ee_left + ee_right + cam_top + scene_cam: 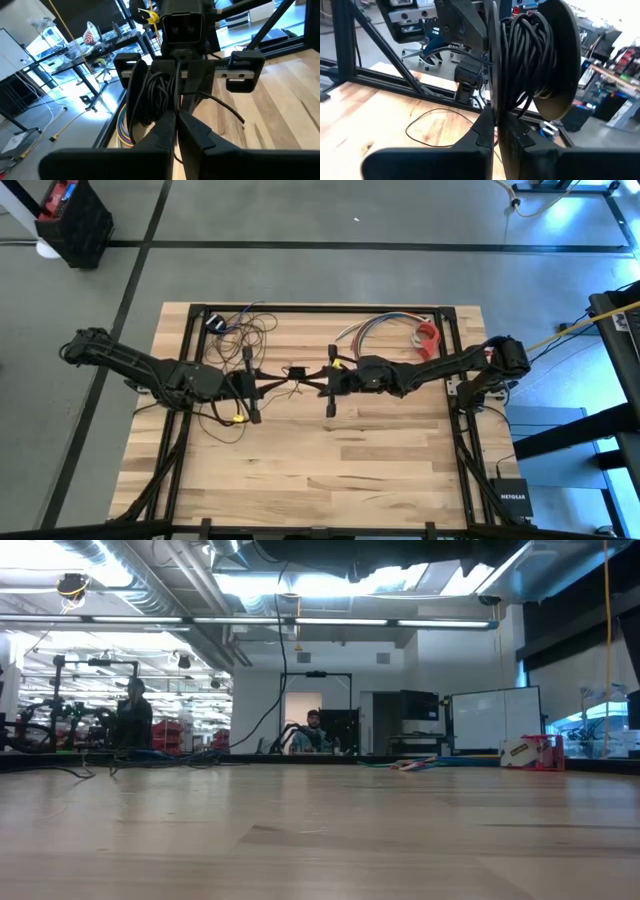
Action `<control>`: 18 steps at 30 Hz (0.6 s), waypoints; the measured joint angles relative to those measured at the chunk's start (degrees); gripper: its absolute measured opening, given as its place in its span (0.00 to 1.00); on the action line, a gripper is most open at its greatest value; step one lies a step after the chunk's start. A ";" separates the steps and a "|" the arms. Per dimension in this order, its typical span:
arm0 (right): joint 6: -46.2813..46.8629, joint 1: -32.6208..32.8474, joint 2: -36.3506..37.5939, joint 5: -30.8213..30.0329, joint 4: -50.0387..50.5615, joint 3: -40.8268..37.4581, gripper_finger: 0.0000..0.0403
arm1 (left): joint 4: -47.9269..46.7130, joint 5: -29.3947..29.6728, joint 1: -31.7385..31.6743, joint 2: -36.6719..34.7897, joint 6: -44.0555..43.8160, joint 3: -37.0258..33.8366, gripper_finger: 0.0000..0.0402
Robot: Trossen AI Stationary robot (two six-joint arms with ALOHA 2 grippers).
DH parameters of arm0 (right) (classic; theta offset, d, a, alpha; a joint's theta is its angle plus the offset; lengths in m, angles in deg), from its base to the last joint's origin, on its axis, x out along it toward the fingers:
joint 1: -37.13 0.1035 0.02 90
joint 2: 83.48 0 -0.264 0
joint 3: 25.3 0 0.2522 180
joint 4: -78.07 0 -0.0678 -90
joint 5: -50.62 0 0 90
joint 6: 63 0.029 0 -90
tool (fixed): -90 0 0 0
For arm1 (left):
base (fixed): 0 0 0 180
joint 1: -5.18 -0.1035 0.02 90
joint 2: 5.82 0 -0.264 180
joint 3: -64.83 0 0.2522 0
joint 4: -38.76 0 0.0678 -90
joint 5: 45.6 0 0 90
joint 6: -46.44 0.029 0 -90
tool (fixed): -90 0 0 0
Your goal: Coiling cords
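The cords (297, 374) hang bunched between my two grippers above the table's (330, 470) middle, wound in an upright coil, with a separate tangle of thin wire lying at the far left corner. My left gripper (176, 120) is pinched shut on the thin rim of the cord's spool. My right gripper (495, 122) is also closed, clamped on the wound bundle (532, 55), which rises upright just past my fingers (512, 132).
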 joint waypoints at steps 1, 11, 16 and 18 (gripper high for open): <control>0.74 0.00 -0.09 -0.01 -0.04 0.00 0.05 | -0.05 0.00 -0.01 0.00 0.01 0.00 0.02; -0.80 0.06 9.12 -9.53 15.74 0.12 0.29 | -0.48 0.09 -0.01 0.04 0.14 -0.02 0.01; 4.49 0.00 11.04 -8.32 24.76 0.11 0.35 | -0.03 0.06 0.00 0.04 0.68 -0.02 0.00; 4.85 0.00 9.57 -6.77 23.80 -0.13 0.35 | 0.64 0.11 -0.02 0.04 0.88 -0.04 0.01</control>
